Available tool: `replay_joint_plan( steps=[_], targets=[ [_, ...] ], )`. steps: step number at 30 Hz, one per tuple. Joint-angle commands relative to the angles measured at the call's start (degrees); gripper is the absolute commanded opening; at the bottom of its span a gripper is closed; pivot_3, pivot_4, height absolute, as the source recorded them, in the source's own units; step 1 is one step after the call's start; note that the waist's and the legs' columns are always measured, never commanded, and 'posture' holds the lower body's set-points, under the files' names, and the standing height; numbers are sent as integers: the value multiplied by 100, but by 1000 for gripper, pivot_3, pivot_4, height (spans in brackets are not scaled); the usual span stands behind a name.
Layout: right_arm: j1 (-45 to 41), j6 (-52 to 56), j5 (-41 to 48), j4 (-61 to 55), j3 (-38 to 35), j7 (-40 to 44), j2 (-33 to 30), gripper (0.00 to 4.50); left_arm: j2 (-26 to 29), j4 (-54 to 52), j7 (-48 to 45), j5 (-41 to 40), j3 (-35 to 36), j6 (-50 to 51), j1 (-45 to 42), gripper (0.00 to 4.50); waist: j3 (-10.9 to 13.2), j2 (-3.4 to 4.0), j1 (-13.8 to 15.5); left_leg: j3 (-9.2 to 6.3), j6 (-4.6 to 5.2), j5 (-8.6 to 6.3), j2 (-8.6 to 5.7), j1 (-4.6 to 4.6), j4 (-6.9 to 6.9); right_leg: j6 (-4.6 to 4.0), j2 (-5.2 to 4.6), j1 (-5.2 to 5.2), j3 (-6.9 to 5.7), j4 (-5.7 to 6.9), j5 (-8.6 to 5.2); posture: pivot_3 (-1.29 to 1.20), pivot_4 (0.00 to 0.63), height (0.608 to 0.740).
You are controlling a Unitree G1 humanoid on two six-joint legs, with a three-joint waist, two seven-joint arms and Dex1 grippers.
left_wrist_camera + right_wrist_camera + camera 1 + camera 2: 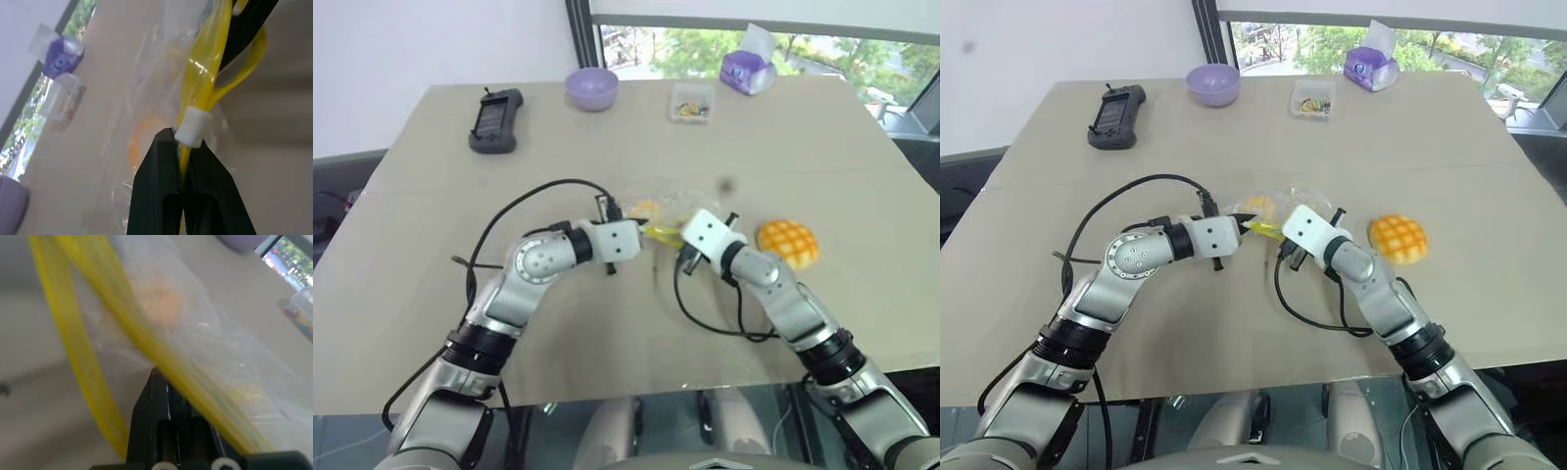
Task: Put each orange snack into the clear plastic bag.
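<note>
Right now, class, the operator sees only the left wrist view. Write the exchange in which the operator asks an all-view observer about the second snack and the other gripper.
Operator: Where is the grid-topped bun?
Observer: The grid-topped bun lies on the table, outside the clear plastic bag.
Operator: And the right gripper?
Observer: The right gripper is shut between the bag's yellow strips, facing the left gripper, with the bun on its right.
</note>
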Motion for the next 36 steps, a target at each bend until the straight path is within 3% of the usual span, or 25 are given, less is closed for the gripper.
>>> replay_joint_plan(
  steps=[1, 11, 14, 19, 20, 23, 30, 36],
  targets=[
    [-210, -297, -318, 200, -140, -349, 69, 36, 28, -234, -87, -133, 142, 109, 6, 0, 0, 0, -2, 0, 0, 0, 0, 4, 0, 0, 1, 4, 0, 1, 0, 0, 150, 740],
    [-154, -1169, -1381, 430, 285, -479, -259, 36, 66, -272, -354, -409, 315, 607, 9, 0, 0, 0, -8, 4, -21, 11, -1, -18, -1, -1, -2, -15, 3, -9, 0, 0, 150, 740],
    [-122, -1378, -1643, 434, 405, -434, -371, 642, 73, -170, -399, -482, 370, 767, -88, 0, 0, 0, -8, 3, -20, 11, -1, -17, -1, -1, -1, -15, 3, -8, 0, 0, 150, 740],
    [-86, -1625, -2005, 437, 373, -550, -484, 2856, 75, -36, -428, -528, 408, 893, -182, 0, 0, 0, -8, 4, -20, 11, -1, -16, -1, -1, 0, -14, 3, -7, 0, 0, 150, 740],
    [-74, -1664, -2053, 427, 336, -587, -497, 3486, 71, -14, -427, -520, 405, 901, -193, 0, 0, 0, -8, 5, -20, 11, -1, -16, -1, -1, -1, -15, 3, -7, 0, 0, 150, 740],
    [-25, -1727, -2061, 234, 171, -491, -597, 4476, 51, 68, -405, -479, 392, 1005, -238, 0, 0, 0, -7, 4, -21, 11, -1, -17, -1, -1, 0, -15, 3, -7, 0, 0, 150, 740],
    [208, -1609, -1616, -455, -341, 1, -794, 4476, -83, 172, -368, -545, 408, 1482, -380, 0, 0, 0, 5, 4, -19, 11, -2, -18, -1, -1, -1, -14, 3, -8, 0, 0, 150, 740],
    [851, -564, -386, -1596, -1397, 583, -588, 4476, -134, 308, -367, -584, 447, 1617, -461, 0, 0, -1, 9, 3, -16, 9, 0, -17, -1, -1, 0, -12, 3, -8, 0, 0, 150, 740]
  ],
)
